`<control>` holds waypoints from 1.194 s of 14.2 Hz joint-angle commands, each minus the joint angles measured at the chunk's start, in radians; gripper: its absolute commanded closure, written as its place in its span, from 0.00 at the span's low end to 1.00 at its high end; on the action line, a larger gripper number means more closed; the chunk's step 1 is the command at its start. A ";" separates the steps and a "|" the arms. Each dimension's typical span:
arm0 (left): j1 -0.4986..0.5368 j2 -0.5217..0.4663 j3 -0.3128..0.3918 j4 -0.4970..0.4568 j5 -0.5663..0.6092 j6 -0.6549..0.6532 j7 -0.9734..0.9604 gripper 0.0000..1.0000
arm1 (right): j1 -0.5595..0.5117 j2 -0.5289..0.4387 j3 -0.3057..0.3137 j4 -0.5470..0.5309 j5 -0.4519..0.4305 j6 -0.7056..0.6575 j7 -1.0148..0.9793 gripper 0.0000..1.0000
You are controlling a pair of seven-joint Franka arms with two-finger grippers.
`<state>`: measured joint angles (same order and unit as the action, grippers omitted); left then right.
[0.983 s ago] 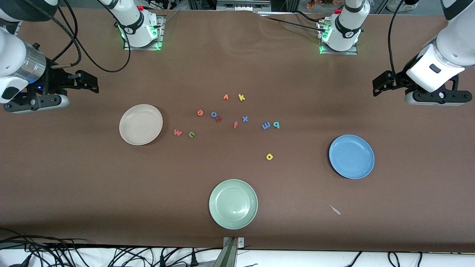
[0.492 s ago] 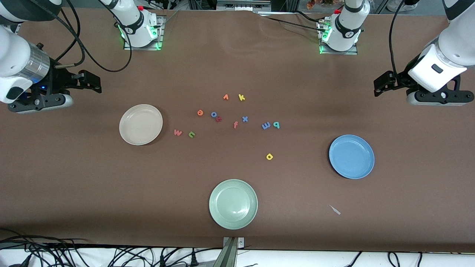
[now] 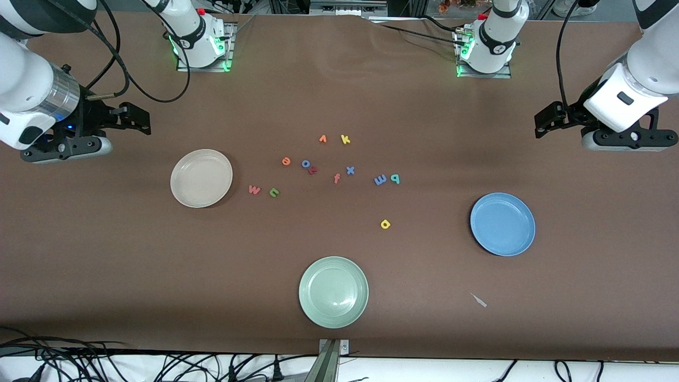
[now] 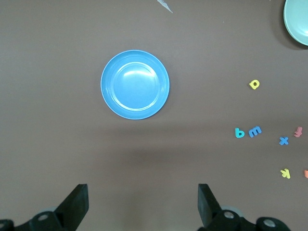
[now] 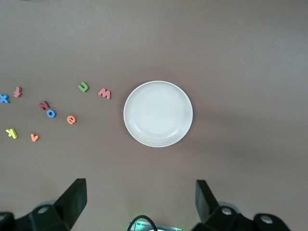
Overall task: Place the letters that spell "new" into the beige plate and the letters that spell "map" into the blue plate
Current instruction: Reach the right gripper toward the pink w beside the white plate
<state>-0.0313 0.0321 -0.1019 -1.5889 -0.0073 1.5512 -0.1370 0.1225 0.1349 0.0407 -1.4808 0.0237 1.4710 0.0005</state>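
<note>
Both hands open, L hand (image 4: 142, 204), R hand (image 5: 139, 202), letters unplaced

right gripper (image 3: 139, 118) up over the table (image 3: 106, 249) near the beige plate (image 3: 201, 178), at the right arm's end; w (image 3: 254, 189) and n (image 3: 273, 192) just beside that plate. left gripper (image 3: 546, 121) up near the blue plate (image 3: 502, 224), at the left arm's end; m (image 3: 380, 179) close beside p (image 3: 394, 179), a (image 3: 385, 224) nearer the front camera. third plate (image 3: 333, 292) nearest the camera, well apart from both grippers.
</note>
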 commanded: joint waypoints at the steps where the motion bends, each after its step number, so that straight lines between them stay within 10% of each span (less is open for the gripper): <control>1: 0.001 0.014 -0.002 0.033 0.016 -0.020 0.007 0.00 | -0.001 -0.017 0.007 -0.027 0.007 0.018 0.016 0.00; 17: -0.009 0.014 -0.002 0.035 0.018 -0.020 0.010 0.00 | 0.134 0.115 0.120 -0.427 -0.050 0.676 0.407 0.00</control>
<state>-0.0344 0.0328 -0.1038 -1.5861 -0.0073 1.5512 -0.1370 0.2454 0.2248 0.1610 -1.8950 0.0083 2.0969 0.3525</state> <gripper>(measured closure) 0.000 0.000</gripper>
